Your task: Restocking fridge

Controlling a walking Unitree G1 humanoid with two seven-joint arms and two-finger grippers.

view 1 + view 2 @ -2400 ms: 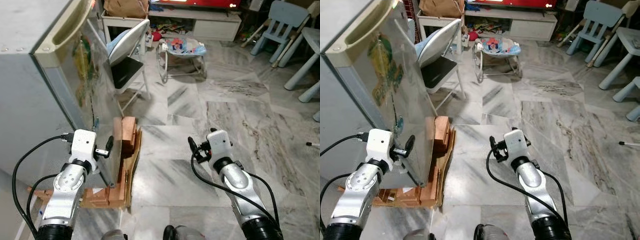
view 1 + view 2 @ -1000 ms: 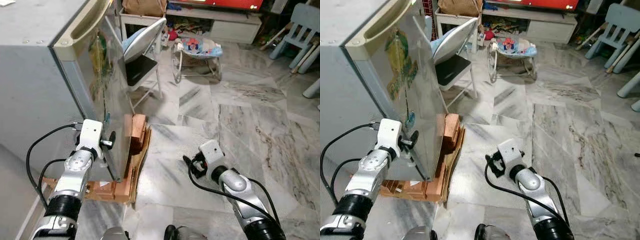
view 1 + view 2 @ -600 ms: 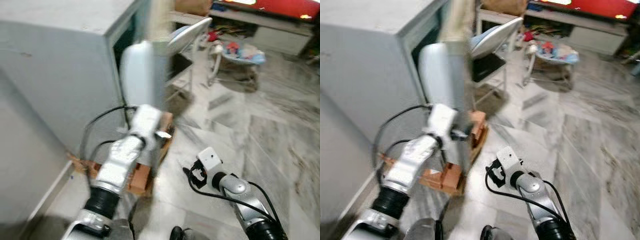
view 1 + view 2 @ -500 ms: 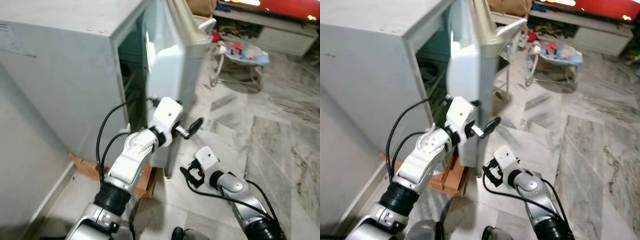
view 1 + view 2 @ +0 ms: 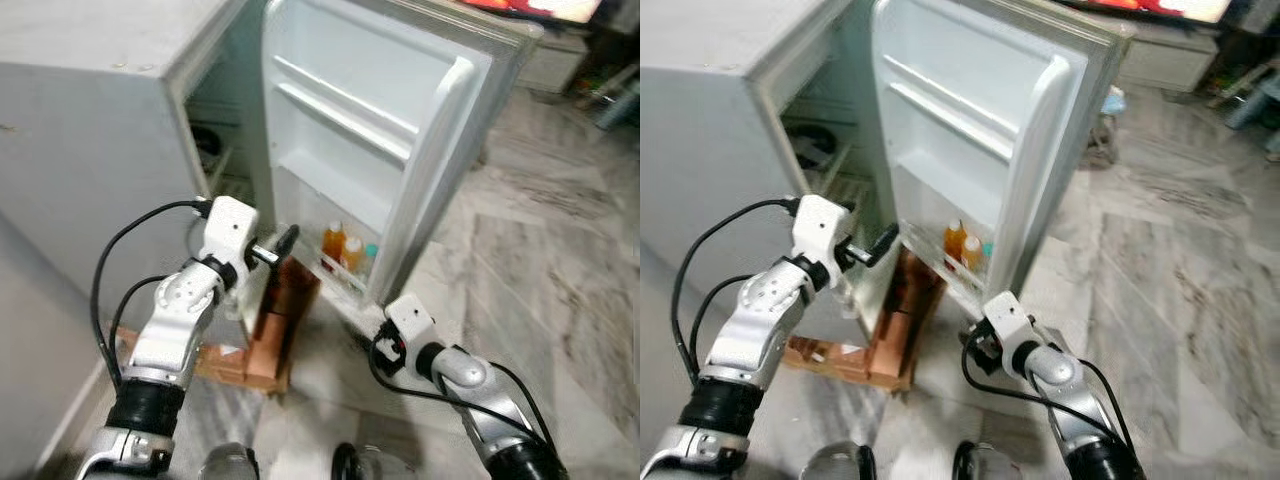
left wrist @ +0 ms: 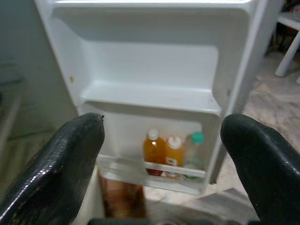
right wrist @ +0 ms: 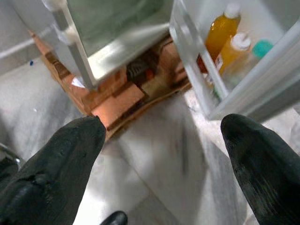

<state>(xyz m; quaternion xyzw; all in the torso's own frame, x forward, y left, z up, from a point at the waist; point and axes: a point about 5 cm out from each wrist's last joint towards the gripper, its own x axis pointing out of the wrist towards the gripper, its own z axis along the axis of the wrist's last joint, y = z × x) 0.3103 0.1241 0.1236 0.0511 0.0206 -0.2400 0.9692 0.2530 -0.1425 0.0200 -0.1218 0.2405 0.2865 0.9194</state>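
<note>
The grey fridge point(image 5: 90, 150) fills the frame's upper left, its white door point(image 5: 380, 130) swung wide. Two orange bottles point(image 5: 341, 246) stand on its lowest shelf. The left gripper point(image 5: 280, 245), centre-left, and the right gripper point(image 5: 378, 350), lower centre, both have empty, spread jaws.

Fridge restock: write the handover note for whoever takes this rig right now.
Left gripper: open, empty, raised at the gap between cabinet and door.
Right gripper: open, empty, low over the floor below the door.
Fridge door stands wide open. Its bottom shelf holds two orange bottles and a green-capped bottle; upper door shelves are bare.
Done: door opened.
Left: fetch the stock and load it; neither gripper holds any.
</note>
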